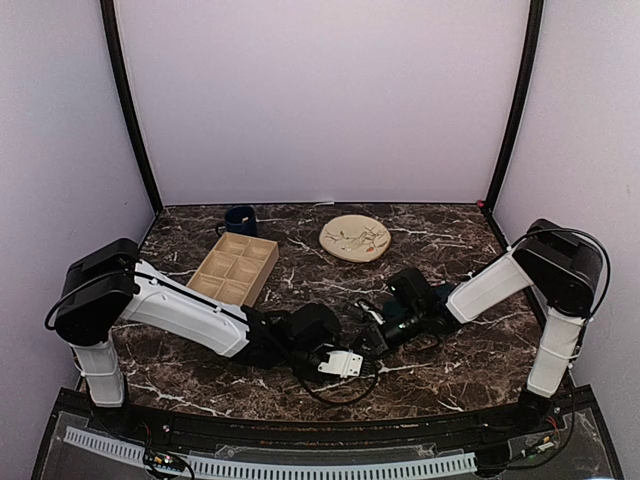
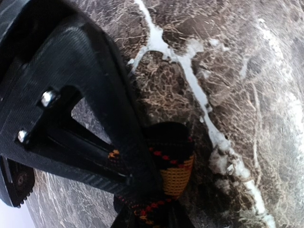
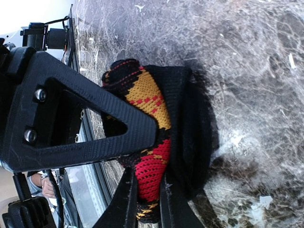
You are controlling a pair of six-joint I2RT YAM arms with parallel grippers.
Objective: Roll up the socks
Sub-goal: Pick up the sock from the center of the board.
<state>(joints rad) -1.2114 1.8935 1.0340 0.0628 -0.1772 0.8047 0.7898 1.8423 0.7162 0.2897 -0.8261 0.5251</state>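
The black argyle sock (image 3: 147,95), with red, orange and yellow diamonds, lies bunched on the dark marble table between my two grippers. In the right wrist view my right gripper (image 3: 148,187) is shut on its red part. In the left wrist view my left gripper (image 2: 152,190) is shut on the same sock (image 2: 178,173) near an orange diamond. In the top view the left gripper (image 1: 335,347) and right gripper (image 1: 375,325) meet at the table's middle front, and the sock is almost hidden between them. The teal-green socks lie behind and partly under my right arm.
A wooden tray with compartments (image 1: 235,268) stands at the back left, with a dark blue mug (image 1: 240,218) behind it. A cream patterned plate (image 1: 355,238) lies at the back middle. The table's front edge is close below the grippers.
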